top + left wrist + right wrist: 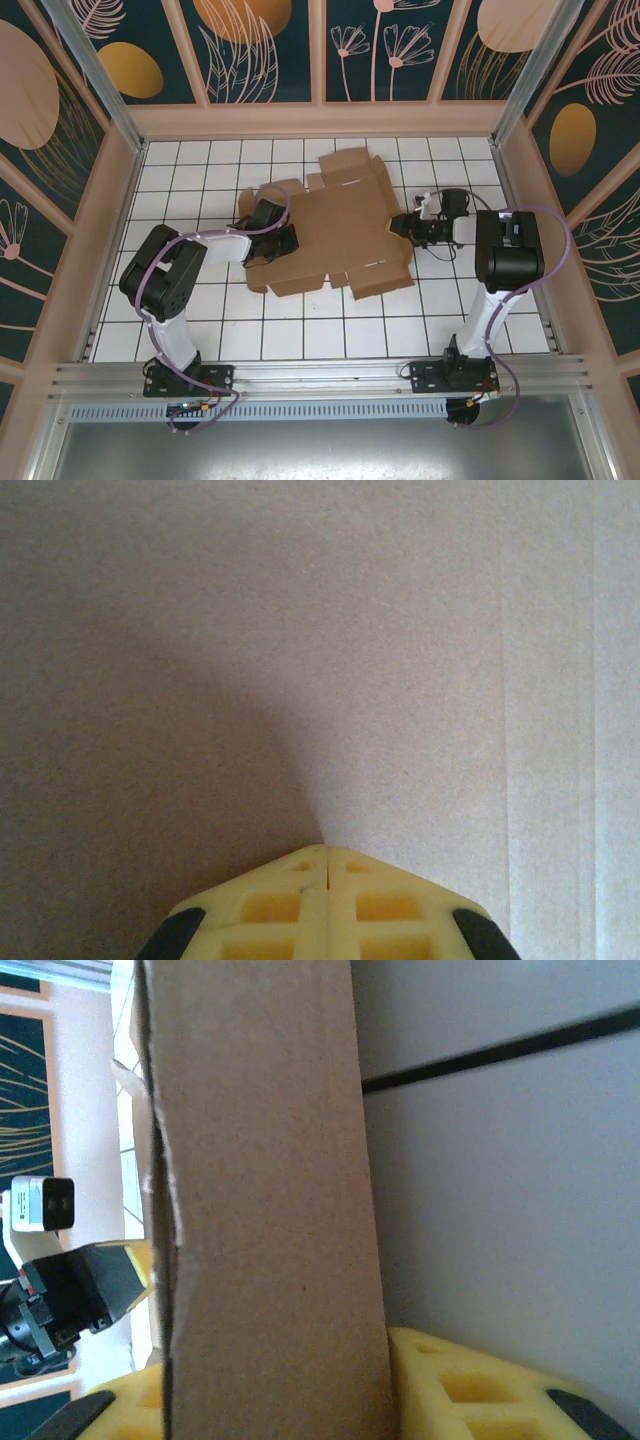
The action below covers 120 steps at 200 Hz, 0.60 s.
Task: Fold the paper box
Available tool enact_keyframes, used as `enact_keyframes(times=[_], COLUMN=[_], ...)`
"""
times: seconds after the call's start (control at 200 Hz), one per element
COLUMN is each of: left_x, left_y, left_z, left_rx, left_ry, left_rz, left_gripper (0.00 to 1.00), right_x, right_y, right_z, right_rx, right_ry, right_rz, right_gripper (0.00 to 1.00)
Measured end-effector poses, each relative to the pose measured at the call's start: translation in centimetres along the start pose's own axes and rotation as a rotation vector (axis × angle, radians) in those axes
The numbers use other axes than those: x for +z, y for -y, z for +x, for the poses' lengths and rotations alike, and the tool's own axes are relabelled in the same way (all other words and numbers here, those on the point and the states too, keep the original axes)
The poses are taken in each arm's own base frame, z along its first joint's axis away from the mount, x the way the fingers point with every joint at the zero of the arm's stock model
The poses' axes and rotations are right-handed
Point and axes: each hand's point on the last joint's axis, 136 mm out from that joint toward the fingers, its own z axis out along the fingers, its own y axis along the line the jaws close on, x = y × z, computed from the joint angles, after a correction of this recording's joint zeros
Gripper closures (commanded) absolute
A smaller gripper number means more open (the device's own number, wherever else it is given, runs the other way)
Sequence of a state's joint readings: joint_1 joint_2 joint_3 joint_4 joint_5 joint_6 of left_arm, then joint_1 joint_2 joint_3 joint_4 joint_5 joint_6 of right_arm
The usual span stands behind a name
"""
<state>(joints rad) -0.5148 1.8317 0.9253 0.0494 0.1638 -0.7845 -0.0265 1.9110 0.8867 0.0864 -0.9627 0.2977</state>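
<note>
Paper box (335, 225) plain brown, unfolded flat, right edge flap between right tool's closing fingers; left tool (327, 854) together.

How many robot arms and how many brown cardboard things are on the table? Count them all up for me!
Robot arms: 2 (left arm, right arm)
Brown cardboard: 1 (the paper box)
Total: 3

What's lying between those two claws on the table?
The unfolded paper box, in the top view: the left claw sits on its left side, and the right claw is at its right edge.
</note>
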Motion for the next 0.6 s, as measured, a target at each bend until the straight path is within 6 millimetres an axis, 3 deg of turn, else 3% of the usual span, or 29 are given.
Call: enact_keyframes(times=[0.065, 0.165, 0.335, 0.46, 0.601], left_x=[0.0, 0.0, -0.2, -1.9, -4.9], left_y=[-0.1, -0.2, 0.2, 0.2, 1.8], left_z=[-0.2, -0.3, -0.3, 0.1, -1.0], left_rx=[-0.006, -0.011, -0.011, -0.014, -0.003], left_ry=[0.004, 0.007, 0.005, -0.008, 0.037], left_rz=[-0.001, 0.001, 0.015, 0.002, 0.035], left_gripper=[0.98, 0.98, 0.94, 0.88, 0.84], right_x=[-0.1, -1.0, -2.5, -4.6, -7.1], right_y=[0.0, -0.4, -3.6, -6.0, -8.5], right_z=[0.2, 0.0, -1.4, -4.7, -8.2], right_rx=[0.010, 0.011, -0.090, -0.225, -0.377], right_ry=[-0.005, 0.007, 0.029, 0.122, 0.206], right_rz=[0.008, 0.059, 0.156, 0.308, 0.519], right_gripper=[0.76, 0.93, 0.94, 0.97, 0.95])
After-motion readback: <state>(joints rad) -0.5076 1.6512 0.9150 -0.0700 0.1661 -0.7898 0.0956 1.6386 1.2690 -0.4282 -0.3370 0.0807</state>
